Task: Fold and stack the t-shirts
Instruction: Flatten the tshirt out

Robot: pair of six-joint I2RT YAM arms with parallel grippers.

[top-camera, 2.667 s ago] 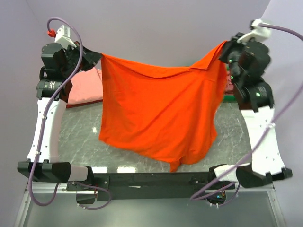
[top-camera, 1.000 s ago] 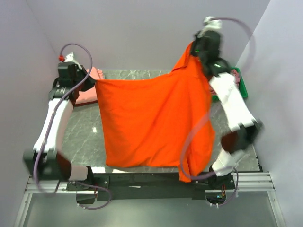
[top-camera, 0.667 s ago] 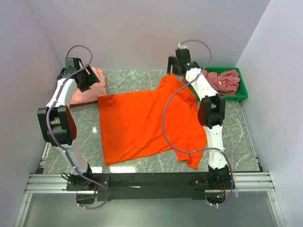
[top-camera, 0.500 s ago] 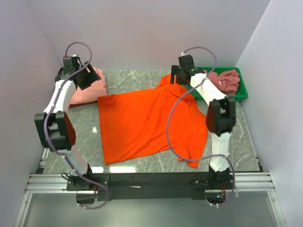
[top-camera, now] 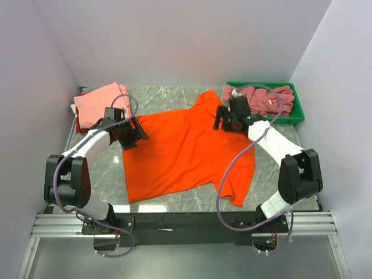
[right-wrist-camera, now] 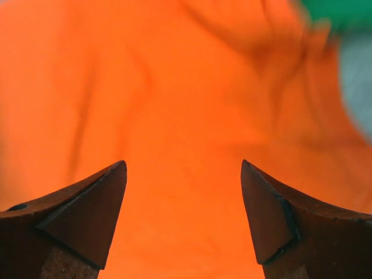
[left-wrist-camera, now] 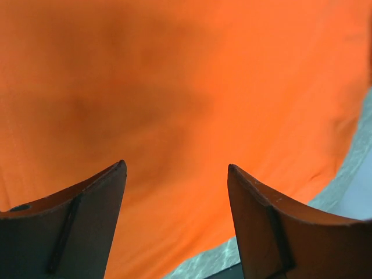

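A bright orange t-shirt point(top-camera: 186, 154) lies spread on the marble table, one sleeve pointing to the back and another to the front right. My left gripper point(top-camera: 132, 132) hovers over its left edge, open, with only orange cloth point(left-wrist-camera: 174, 87) under the empty jaws point(left-wrist-camera: 174, 168). My right gripper point(top-camera: 224, 119) is over the shirt's back right part, also open and empty point(right-wrist-camera: 183, 165), with orange cloth point(right-wrist-camera: 174, 87) filling its view. A folded salmon-pink t-shirt point(top-camera: 97, 103) lies at the back left. Dusty mauve t-shirts point(top-camera: 261, 97) are heaped in the bin.
The green plastic bin point(top-camera: 297, 116) stands at the back right corner; its blurred edge point(right-wrist-camera: 337, 11) shows in the right wrist view. Bare marble point(top-camera: 285, 145) lies to the right of the orange shirt and a strip point(left-wrist-camera: 354, 168) by its left edge. Walls close in on three sides.
Both grippers opened and let go of the orange t-shirt, which dropped from hanging to lying flat. Both arms then swung down and inward, low over the cloth.
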